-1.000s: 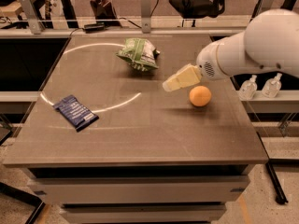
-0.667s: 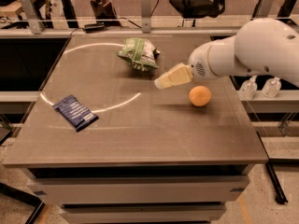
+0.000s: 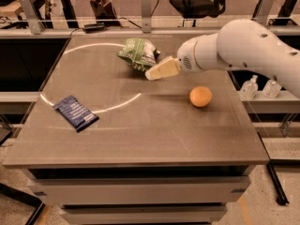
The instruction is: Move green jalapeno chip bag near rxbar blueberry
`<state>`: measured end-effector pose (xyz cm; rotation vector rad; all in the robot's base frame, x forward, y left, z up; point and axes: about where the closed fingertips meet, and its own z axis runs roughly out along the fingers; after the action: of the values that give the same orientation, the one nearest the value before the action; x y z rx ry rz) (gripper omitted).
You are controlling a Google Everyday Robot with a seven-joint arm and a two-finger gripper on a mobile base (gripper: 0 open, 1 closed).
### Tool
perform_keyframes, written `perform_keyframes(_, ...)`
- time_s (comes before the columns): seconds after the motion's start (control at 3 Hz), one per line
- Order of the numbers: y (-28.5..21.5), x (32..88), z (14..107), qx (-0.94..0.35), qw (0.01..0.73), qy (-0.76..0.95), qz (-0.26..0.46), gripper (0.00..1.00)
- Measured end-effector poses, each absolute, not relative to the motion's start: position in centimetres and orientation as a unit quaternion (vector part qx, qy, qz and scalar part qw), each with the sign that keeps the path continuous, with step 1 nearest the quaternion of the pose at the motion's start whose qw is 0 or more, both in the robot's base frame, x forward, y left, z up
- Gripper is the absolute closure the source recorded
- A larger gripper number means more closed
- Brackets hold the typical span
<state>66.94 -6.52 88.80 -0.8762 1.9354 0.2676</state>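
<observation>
Far left, the rxbar blueberry [image 3: 75, 112] lies near the table's [image 3: 164, 139] front-left edge. The green jalapeno chip bag [image 3: 138, 54] sits well apart at the back, not yet moved. Your gripper [image 3: 159, 71] hovers just beside the bag's right side; you cannot tell whether it is spread or closed. An orange [image 3: 200, 96] rests to the right.

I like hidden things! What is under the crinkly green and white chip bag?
The puffy green-and-white foil chip bag lies on the brown tabletop; whatever is beneath it is covered. The cream-coloured gripper is right beside the bag.
</observation>
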Motion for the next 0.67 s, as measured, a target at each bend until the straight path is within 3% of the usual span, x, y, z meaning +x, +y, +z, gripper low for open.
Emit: perform_keyframes(0.67, -2.8, 70.8, 88.1, -0.378, 0.487, 0.778, 0.126, 0.0)
